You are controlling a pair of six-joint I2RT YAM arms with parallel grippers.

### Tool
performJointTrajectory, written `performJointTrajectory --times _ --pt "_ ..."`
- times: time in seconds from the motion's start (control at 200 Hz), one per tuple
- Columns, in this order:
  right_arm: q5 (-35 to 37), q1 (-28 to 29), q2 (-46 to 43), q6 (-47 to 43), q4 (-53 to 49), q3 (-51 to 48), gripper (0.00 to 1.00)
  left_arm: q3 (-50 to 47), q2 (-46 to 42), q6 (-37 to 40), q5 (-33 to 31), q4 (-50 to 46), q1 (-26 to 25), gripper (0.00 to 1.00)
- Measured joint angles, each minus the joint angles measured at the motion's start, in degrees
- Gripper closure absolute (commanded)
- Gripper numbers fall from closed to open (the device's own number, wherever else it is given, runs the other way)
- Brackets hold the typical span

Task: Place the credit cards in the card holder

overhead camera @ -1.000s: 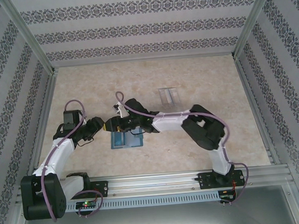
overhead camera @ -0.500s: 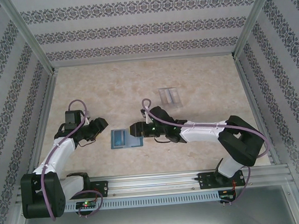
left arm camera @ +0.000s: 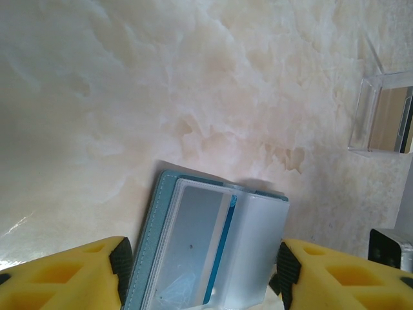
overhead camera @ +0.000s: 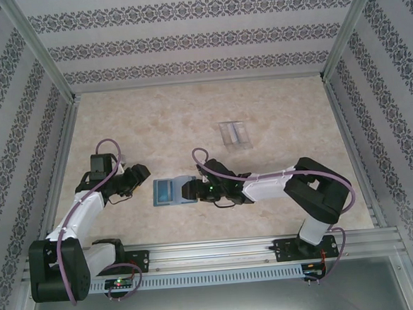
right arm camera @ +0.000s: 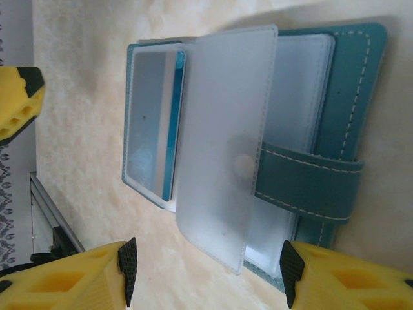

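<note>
The teal card holder (overhead camera: 168,192) lies open on the table between the two grippers. Its clear inner sleeves are spread out (left arm camera: 213,239), and one frosted sleeve (right arm camera: 222,148) stands partly raised over the middle. A pale credit card with a blue stripe (left arm camera: 193,232) (right arm camera: 151,116) sits inside the left sleeve. The closing strap (right arm camera: 310,187) lies across the right half. My left gripper (overhead camera: 144,173) (left arm camera: 200,274) is open just left of the holder, apart from it. My right gripper (overhead camera: 187,192) (right arm camera: 206,271) is open at the holder's right edge, with nothing between its fingers.
A clear plastic stand (overhead camera: 235,134) (left arm camera: 381,116) sits further back on the right side of the marble-patterned table (overhead camera: 274,108). Patterned walls with metal posts enclose the table. A yellow finger of the left gripper (right arm camera: 16,103) shows in the right wrist view.
My right arm has pulled back from over the holder near the left gripper to the holder's right edge. The left gripper has barely moved.
</note>
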Motion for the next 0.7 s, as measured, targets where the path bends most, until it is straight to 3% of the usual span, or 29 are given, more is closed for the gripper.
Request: performJointTrajectory --times 0.704 --pt "-2.3 0.1 4.7 1.0 3.9 3.5 0.38 -0.8 0.7 0.1 0.0 0.1 0.0 0.33"
